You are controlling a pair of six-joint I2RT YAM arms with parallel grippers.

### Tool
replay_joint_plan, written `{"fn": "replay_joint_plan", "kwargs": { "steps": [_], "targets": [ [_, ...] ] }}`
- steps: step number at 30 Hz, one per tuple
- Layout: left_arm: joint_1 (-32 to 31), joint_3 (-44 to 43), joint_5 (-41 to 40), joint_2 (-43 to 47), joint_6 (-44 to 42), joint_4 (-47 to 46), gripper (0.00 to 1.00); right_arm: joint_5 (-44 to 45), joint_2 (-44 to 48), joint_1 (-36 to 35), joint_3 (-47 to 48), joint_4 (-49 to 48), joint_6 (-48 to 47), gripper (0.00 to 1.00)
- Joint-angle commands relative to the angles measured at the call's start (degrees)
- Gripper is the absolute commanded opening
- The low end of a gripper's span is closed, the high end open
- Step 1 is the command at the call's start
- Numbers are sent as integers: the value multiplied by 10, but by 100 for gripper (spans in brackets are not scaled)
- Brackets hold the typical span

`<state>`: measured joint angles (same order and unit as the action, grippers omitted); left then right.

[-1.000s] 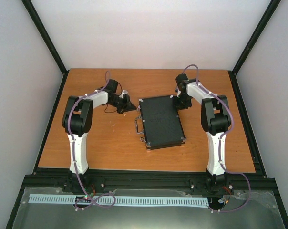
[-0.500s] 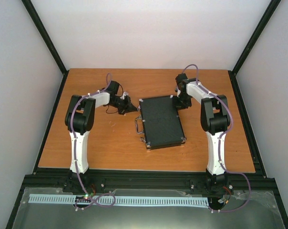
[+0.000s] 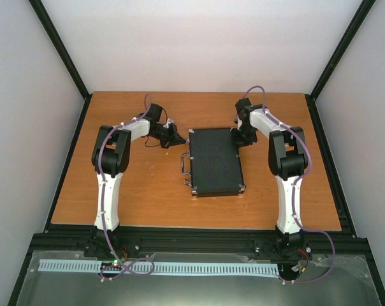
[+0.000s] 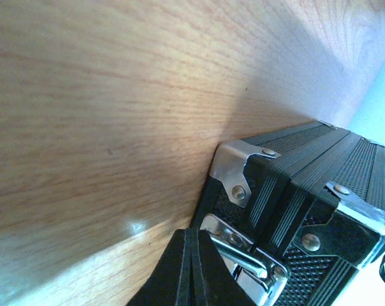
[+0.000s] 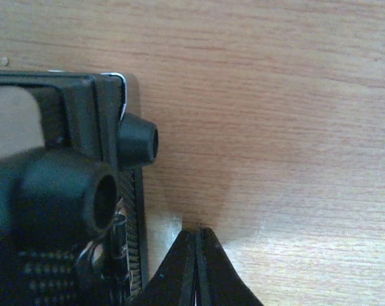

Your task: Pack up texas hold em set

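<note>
The flat black case [image 3: 215, 162] lies closed in the middle of the wood-grain surface [image 3: 135, 191]. It has ribbed edges, pebbled panels, riveted bright metal corners [image 4: 236, 167], a chrome fitting [image 4: 246, 258] on its side and a thin metal handle [image 3: 184, 167] along its left edge. The left gripper [image 4: 192, 271], fingers pressed together, sits just beside the far-left corner. The right gripper [image 5: 196, 258], also pressed together, sits beside the far-right corner. Since a second ago the case has swung from skewed to square with the surface edges, and the left gripper has come nearer.
</note>
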<state>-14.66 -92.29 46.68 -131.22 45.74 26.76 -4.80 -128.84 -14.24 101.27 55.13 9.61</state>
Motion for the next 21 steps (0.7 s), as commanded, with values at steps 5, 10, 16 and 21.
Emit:
{"fn": "replay_joint_plan", "kwargs": {
  "steps": [5, 10, 16, 21],
  "targets": [
    [-78, -46, 19, -46, 19, 6, 1, -48, -29, -49, -16, 0, 8, 3],
    [-92, -54, 23, -55, 27, 6, 1, -55, -38, -69, -6, 4, 2, 3],
    [-102, -61, 26, -62, 32, 5, 1, -59, -46, -87, 9, 10, -1, 3],
    [-94, -81, -14, -50, -25, 79, 1, -30, -37, -87, 5, 10, 4, 3]
  ]
}}
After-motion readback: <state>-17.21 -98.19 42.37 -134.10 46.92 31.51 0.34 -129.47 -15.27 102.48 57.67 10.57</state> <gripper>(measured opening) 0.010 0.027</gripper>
